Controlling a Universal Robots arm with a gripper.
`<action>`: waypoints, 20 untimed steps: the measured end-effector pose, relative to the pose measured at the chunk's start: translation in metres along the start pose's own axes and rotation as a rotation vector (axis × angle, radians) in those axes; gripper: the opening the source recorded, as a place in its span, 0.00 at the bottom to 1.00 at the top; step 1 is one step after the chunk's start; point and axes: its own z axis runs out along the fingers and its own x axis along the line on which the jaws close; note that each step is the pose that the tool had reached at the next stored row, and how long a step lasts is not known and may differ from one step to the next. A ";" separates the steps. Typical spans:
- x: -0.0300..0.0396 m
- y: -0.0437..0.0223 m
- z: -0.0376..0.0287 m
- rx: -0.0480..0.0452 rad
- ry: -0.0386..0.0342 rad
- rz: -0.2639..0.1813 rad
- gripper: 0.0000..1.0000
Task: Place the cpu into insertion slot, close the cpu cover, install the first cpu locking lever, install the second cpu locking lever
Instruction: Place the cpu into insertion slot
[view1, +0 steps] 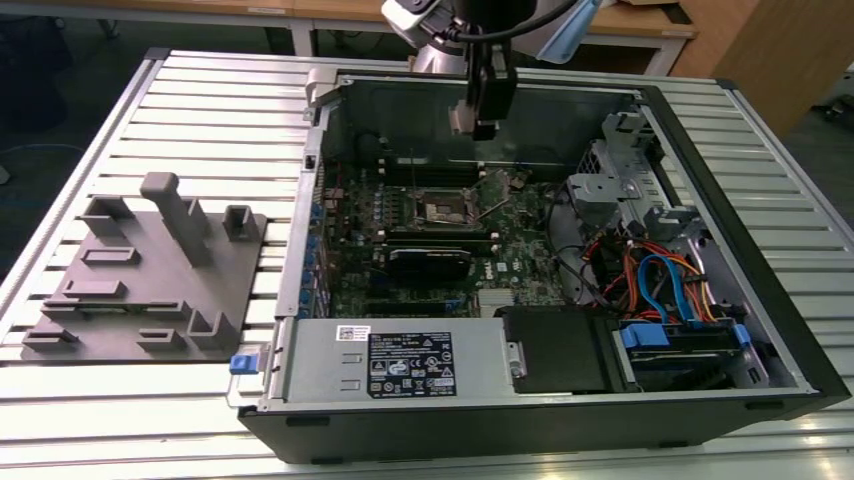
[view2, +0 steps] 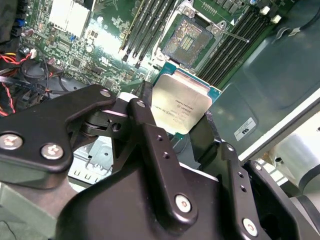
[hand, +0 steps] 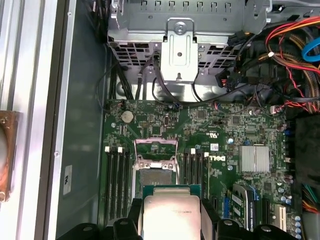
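Second wrist view put the gripper (view2: 176, 120) nearest, its black fingers (view2: 150, 135) clamped on opposite edges of the cpu (view2: 181, 106). The chip hung tilted in the air, its pale metal top toward the camera. Beyond it lay the green motherboard (view2: 75, 65) and the insertion slot (view2: 187, 42), bare, with its field of contacts exposed. Just beside the slot 1 thin lever rod (view2: 234, 35) stood up at a slant, apparently unlatched.

In the first wrist view the cpu (hand: 171, 215) was held short of the slot (hand: 156, 176) and clear of it. The cpu cover (hand: 156, 149) stood raised off the slot on the side toward the metal cage (hand: 177, 45).

From the exterior view, the open computer case (view1: 534, 440) sat on the slatted bench (view1: 107, 430), its power supply box (view1: 400, 365) along the near wall. The slot (view1: 442, 207) lay farther in on the board. The gripper (view1: 483, 125) hung above the motherboard, well apart from the slot.

By my reading, none of the 4 steps was finished. The chip was in the grasp but not seated, the cover was open, and both levers remained to be fastened.
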 end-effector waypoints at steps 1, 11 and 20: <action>0.0000 -0.0002 0.0017 0.0001 -0.0001 0.000 0.54; 0.0001 -0.0004 0.0041 0.0000 -0.0001 0.000 0.54; 0.0001 -0.0005 0.0050 0.0000 -0.0001 0.000 0.54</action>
